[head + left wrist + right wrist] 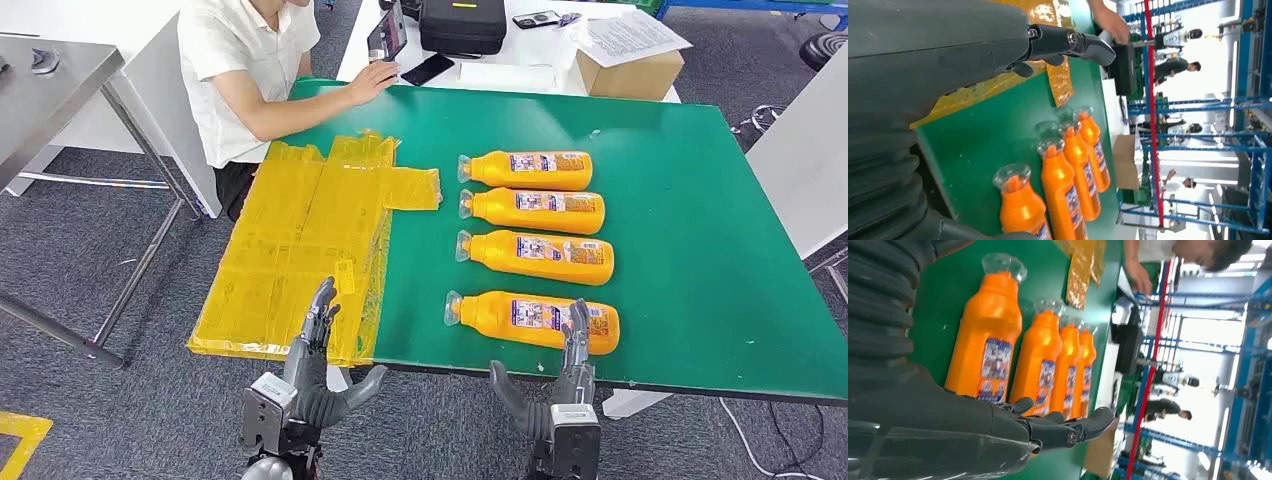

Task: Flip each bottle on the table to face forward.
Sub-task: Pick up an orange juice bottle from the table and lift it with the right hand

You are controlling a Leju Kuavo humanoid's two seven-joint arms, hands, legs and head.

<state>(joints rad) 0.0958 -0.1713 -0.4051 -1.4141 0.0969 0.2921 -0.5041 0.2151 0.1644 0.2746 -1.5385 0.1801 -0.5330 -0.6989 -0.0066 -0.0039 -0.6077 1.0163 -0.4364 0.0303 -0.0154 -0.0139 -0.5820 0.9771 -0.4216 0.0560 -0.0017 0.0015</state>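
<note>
So I'm standing at the near edge of the green table (700, 200) with four orange bottles lined up in a column in front of me, all lying on their sides with the clear caps pointing to my left and the labels facing up. The nearest bottle (535, 320) sits close to the table's front edge, then the second bottle (535, 256), the third bottle (533, 209) and the farthest bottle (527, 169) behind it, each just beside the next but not touching as far as I can see.

My right hand (572, 385) is raised at the table edge, fingers straight and apart, thumb out to the side, holding nothing. The fingertips (578, 320) overlap the nearest bottle's base end in the head view; I can't really tell whether they touch it or just hover over it.

My left hand (315, 365) is the same deal: fingers spread, empty, reaching over the front edge of the yellow taped patch (300, 240) that covers the left part of the table.

A person in a white shirt (240, 70) sits at the far left corner with a hand (372, 80) resting on the table edge. A cardboard box (630, 70) and a black bag (462, 25) sit on the white table behind.
</note>
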